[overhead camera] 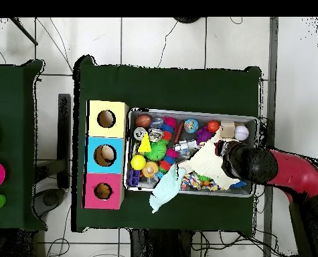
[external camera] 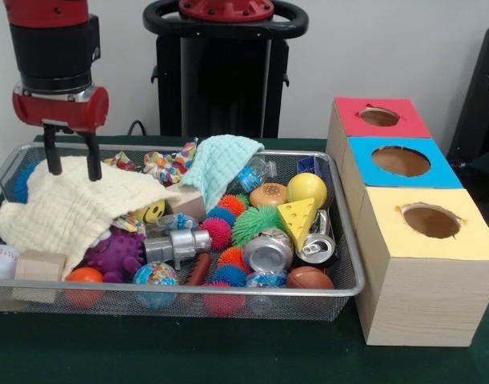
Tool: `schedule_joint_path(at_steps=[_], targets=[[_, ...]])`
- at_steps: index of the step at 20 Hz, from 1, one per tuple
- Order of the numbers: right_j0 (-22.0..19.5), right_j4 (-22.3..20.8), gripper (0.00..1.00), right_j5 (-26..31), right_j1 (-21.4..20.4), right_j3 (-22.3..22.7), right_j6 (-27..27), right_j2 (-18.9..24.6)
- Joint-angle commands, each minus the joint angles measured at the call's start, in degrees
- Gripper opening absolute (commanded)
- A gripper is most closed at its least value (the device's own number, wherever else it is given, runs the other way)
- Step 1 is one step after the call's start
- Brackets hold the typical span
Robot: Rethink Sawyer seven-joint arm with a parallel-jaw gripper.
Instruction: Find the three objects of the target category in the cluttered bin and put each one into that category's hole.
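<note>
**Bin inventory, arm over the cream cloth**

Item one: the wire mesh bin [external camera: 340, 282] stood on the green table [external camera: 228, 352], crammed full. In the front view the gripper [external camera: 71, 164] hung at about 10 o'clock of the bin, its two black fingers [external camera: 92, 158] spread apart with nothing between them, their tips at or just above a cream waffle cloth [external camera: 68, 210] draped over the clutter there. I could not tell whether they touched it.

Item two: a pale teal cloth [external camera: 220, 162] lay over the bin's far rim at 12 o'clock.

Item three, loose contents: a yellow cheese wedge [external camera: 298, 217] near the centre-right, a yellow ball [external camera: 307, 189] beyond it at 1 o'clock, a toy burger [external camera: 269, 194] just beside that ball, two crushed cans [external camera: 268, 252] at 4 o'clock, a brown toy football [external camera: 309, 278] at 5 o'clock, a purple spiky toy [external camera: 116, 254] at 8 o'clock, a baseball [external camera: 2, 261] and a wooden block [external camera: 39, 266] at 9 o'clock.

Item four: three wooden boxes stood just beside the bin at 3 o'clock. The red-faced hole [external camera: 379, 117] was farthest from me, the blue-faced hole [external camera: 401, 161] in the middle, the yellow-faced hole [external camera: 430, 221] nearest. Seen from overhead, the red-faced hole [overhead camera: 103, 191] sat at 8 o'clock of the bin.
</note>
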Motion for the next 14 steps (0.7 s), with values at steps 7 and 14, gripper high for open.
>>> schedule_joint_path(at_steps=[7,14], targets=[[-2.1,-8.5,1.00,-4.9,8.4,-1.2,-9.2,3.5],[-2.1,-10.3,1.00,-5.9,11.9,-2.1,-7.9,3.1]])
